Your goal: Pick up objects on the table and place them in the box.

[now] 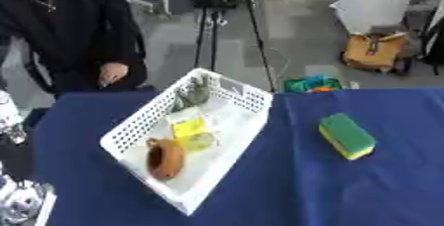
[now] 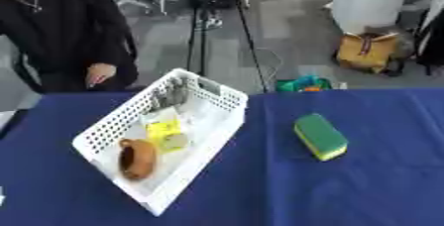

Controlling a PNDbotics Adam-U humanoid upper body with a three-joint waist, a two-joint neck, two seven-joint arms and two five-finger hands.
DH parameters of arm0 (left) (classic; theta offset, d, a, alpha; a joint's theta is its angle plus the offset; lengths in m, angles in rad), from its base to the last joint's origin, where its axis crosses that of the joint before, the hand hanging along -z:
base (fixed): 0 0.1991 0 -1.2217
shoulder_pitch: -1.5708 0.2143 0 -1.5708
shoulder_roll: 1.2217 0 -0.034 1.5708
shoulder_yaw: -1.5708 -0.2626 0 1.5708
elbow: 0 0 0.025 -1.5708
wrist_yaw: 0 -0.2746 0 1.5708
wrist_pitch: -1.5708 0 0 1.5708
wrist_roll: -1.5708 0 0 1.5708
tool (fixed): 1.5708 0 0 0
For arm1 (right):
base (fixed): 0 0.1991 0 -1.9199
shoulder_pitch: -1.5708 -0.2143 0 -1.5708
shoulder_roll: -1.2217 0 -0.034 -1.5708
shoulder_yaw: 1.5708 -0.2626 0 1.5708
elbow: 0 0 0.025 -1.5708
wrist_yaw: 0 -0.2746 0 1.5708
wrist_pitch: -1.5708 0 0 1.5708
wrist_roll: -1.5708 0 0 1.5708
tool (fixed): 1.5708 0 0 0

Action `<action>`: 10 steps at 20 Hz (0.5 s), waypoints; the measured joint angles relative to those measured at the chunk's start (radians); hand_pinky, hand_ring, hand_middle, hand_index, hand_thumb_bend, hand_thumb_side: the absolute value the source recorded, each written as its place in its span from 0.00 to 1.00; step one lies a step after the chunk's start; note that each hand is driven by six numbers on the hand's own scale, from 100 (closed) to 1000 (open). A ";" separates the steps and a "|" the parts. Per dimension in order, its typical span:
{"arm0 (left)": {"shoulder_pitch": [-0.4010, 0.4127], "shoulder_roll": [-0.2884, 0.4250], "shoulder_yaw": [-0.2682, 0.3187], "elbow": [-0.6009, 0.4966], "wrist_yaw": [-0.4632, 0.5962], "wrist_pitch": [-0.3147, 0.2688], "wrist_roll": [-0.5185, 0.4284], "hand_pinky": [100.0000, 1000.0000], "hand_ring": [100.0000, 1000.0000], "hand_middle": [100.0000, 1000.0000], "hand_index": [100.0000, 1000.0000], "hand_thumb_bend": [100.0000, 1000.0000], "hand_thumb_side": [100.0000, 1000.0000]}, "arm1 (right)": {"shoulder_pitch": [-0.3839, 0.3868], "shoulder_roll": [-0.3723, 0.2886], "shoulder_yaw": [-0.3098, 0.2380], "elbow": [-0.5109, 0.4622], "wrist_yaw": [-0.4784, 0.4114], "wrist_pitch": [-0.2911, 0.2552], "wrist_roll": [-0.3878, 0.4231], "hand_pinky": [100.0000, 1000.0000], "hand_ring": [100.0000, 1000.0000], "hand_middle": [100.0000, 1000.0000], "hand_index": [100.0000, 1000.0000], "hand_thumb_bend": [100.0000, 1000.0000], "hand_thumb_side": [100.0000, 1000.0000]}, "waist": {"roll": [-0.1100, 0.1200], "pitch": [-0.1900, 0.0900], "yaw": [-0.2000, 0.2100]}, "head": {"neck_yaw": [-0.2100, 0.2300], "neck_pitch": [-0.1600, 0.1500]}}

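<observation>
A white slotted basket [image 1: 130,130] lies askew on the blue table, left of the middle. Inside it are a brown rounded object [image 1: 165,158], a yellow packet [image 1: 188,127], a pale green piece [image 1: 199,141] and a grey-green object [image 1: 193,95] at the far end. A green sponge with a yellow underside [image 1: 346,136] lies on the cloth to the right of the basket, untouched. A silver and black part of my left arm or hand [image 1: 17,197] shows at the lower left edge, apart from the basket. My right hand is out of sight.
The blue table [image 1: 347,190] stretches right and toward me around the sponge. A person in black sits behind the far left edge, a hand [image 1: 111,74] hanging near the basket's far corner. Tripod legs, a tan bag [image 1: 374,51] and a green object [image 1: 310,84] are on the floor beyond.
</observation>
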 measured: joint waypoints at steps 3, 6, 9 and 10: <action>0.000 0.000 0.000 0.000 0.000 -0.002 0.002 0.76 0.66 0.81 0.79 0.00 1.00 | 0.005 0.001 0.005 0.000 0.011 0.009 -0.004 0.79 0.83 0.82 0.96 0.00 0.88 | -0.004 0.001 -0.001 | 0.001 0.000; 0.000 0.000 0.000 0.000 0.000 -0.003 0.003 0.76 0.66 0.81 0.79 0.00 1.00 | 0.005 0.006 0.009 0.000 0.025 0.017 -0.005 0.79 0.83 0.82 0.96 0.00 0.88 | -0.005 0.002 -0.002 | 0.004 0.004; 0.000 0.000 0.000 0.000 0.000 -0.003 0.003 0.76 0.66 0.81 0.79 0.00 1.00 | 0.002 0.010 0.013 0.000 0.039 0.040 -0.006 0.79 0.83 0.83 0.97 0.00 0.79 | -0.007 0.003 -0.004 | 0.003 0.008; 0.000 0.000 0.000 0.000 0.000 -0.003 0.003 0.76 0.66 0.81 0.79 0.00 1.00 | -0.006 0.009 0.013 0.000 0.045 0.057 -0.002 0.79 0.83 0.83 0.97 0.00 0.80 | -0.009 0.003 -0.006 | -0.001 0.009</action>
